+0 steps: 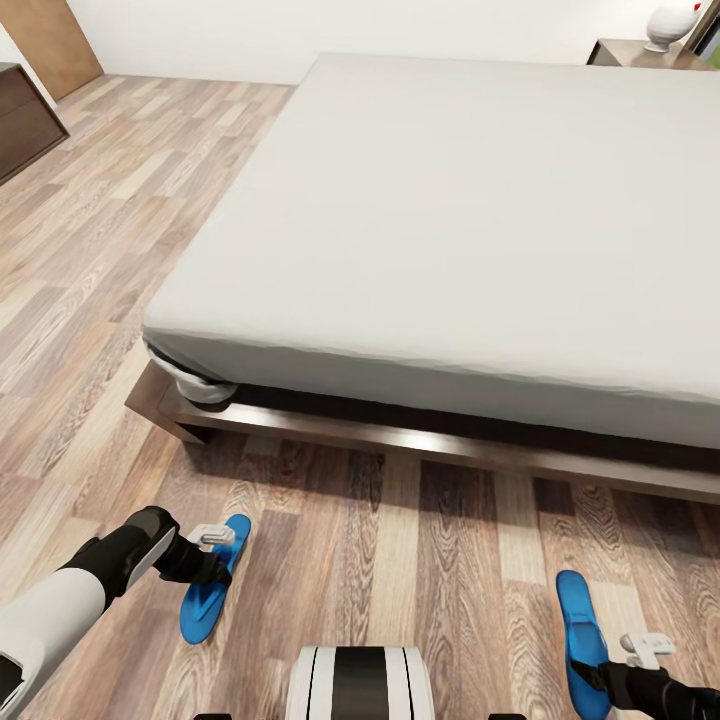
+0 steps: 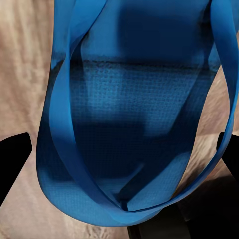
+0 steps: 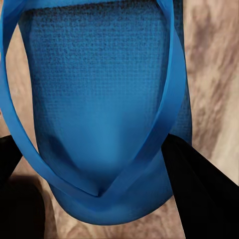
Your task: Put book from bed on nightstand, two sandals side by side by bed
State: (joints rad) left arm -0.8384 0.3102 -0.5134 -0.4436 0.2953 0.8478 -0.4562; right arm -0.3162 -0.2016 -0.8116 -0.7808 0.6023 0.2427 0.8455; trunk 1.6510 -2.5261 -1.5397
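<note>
Two blue sandals on the wood-plank floor (image 1: 380,560) in front of the bed (image 1: 450,250), well apart: left sandal (image 1: 212,582) near the bed's corner, right sandal (image 1: 583,640) far over toward the other side. Not yet side by side, so likely being gathered one per arm to bring together next to the bed.

Left gripper (image 1: 212,537) over the toe end of the left sandal, touching or just above it. In the left wrist view, left sandal (image 2: 134,114) close up with its strap looping toward the camera, dark fingers (image 2: 12,157) standing either side of the sole. Spread wide, nothing clamped as far as can be judged; probably placed astride for a pinch across the sole or strap.

Right gripper (image 1: 645,650) just beside the right sandal. In the right wrist view, right sandal (image 3: 94,99) between dark fingers (image 3: 191,184), one pressing against the strap's edge, the other at the opposite rim. Open or closing cannot be told for sure; looks like contact on one side only.

No book visible on the pale-grey mattress. A nightstand (image 1: 640,52) at the far corner beyond the bed, carrying a white rounded object (image 1: 672,22). A dark drawer unit (image 1: 25,120) by the far wall. No containers holding anything in sight.
</note>
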